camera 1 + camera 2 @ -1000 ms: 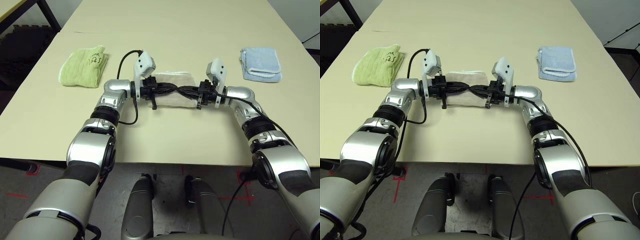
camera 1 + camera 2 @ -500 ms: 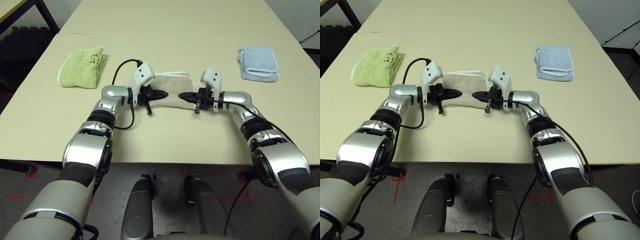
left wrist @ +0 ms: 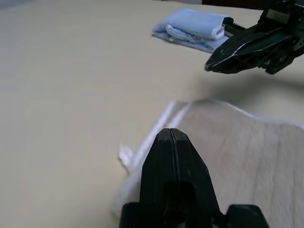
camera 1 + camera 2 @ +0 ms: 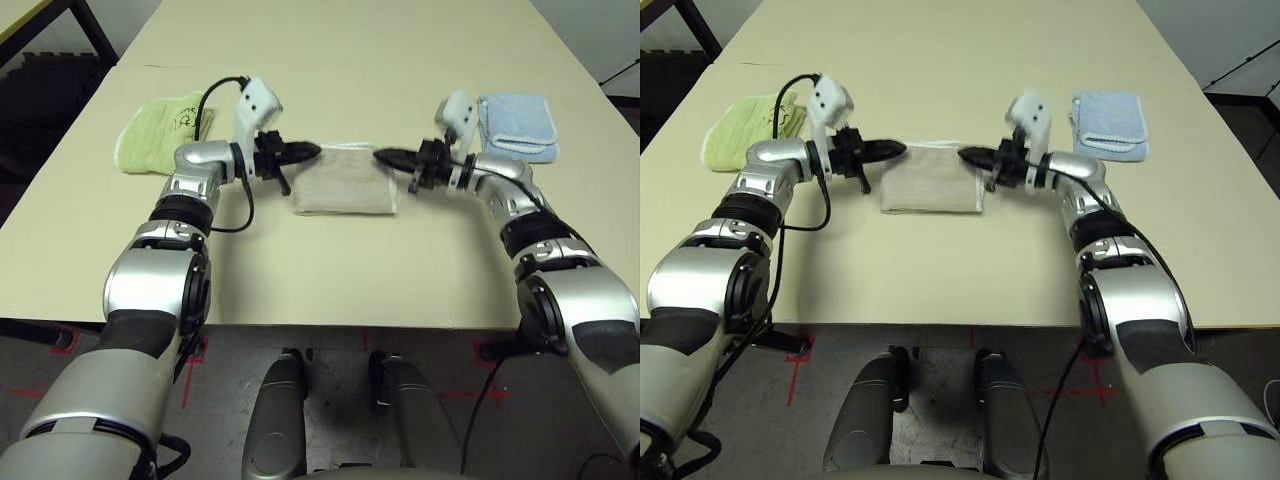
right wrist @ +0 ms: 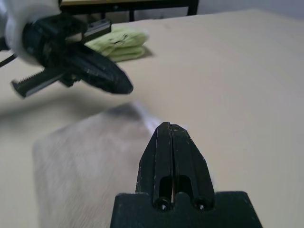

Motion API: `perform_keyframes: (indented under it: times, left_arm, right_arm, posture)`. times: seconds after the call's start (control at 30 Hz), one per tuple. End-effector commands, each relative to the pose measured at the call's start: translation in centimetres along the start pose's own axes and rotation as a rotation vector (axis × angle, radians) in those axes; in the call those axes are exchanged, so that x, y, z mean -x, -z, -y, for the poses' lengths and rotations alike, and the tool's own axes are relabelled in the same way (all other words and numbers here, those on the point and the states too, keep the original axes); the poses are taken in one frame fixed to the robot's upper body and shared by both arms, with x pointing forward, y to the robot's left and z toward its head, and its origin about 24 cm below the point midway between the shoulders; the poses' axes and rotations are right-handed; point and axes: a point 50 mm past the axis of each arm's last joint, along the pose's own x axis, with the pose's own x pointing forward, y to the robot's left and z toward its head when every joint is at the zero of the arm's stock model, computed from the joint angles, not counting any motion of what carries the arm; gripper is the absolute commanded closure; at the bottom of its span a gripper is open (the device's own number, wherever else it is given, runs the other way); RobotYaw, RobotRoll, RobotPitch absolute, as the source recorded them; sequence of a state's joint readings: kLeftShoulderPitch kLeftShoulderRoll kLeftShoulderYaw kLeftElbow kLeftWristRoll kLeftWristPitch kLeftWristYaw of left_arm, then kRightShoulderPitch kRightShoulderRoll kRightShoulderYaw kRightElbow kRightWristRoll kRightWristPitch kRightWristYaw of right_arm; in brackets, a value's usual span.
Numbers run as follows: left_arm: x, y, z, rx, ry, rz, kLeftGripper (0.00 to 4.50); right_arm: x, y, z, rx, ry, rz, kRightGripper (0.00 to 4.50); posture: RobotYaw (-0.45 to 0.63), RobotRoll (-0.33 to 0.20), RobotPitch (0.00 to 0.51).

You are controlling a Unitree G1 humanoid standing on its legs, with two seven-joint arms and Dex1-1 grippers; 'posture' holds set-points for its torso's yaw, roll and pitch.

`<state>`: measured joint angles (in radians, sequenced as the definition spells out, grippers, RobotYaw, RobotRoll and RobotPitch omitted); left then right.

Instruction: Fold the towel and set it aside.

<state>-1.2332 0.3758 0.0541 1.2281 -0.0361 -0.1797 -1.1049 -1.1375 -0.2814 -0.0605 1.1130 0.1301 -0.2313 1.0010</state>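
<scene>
The towel [image 4: 345, 180] lies folded on the beige table [image 4: 350, 60]

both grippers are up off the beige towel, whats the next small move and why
Probably open one gripper and lower it to an edge of the beige towel. The towel lies folded flat between the lime-green towel and the light blue towel, not yet set aside. The left gripper and right gripper hover shut and empty over its far corners, so neither can grasp it yet.
</scene>
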Motion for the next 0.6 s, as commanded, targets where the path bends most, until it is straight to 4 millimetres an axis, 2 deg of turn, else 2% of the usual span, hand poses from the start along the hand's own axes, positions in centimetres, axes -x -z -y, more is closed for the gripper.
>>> perform_keyframes:
  times: [0.03, 0.17, 0.43, 0.6]
  left_arm:
    - [-0.6, 1.1, 0.5, 0.035, -0.029, -0.019, 4.46]
    - [-1.2, 1.7, 1.1, 0.047, -0.009, -0.026, 4.46]
    - [-0.8, 3.5, 1.6, 0.092, -0.011, -0.086, 4.46]
    - [-1.1, 4.8, 1.5, 0.138, -0.169, -0.120, 4.46]
  right_arm:
    - [-0.8, 1.7, -0.7, 0.014, 0.063, -0.091, 4.50]
    - [-1.6, 2.3, -1.1, 0.010, 0.105, -0.127, 4.50]
    - [-2.1, 3.0, -1.5, 0.003, 0.141, -0.169, 4.50]
    - [-2.2, 4.4, -2.2, -0.023, 0.166, -0.216, 4.50]
  posture:
    - [0.10, 0.000, 0.194]
    - [0.10, 0.000, 0.199]
    - [0.10, 0.000, 0.205]
    - [0.10, 0.000, 0.209]
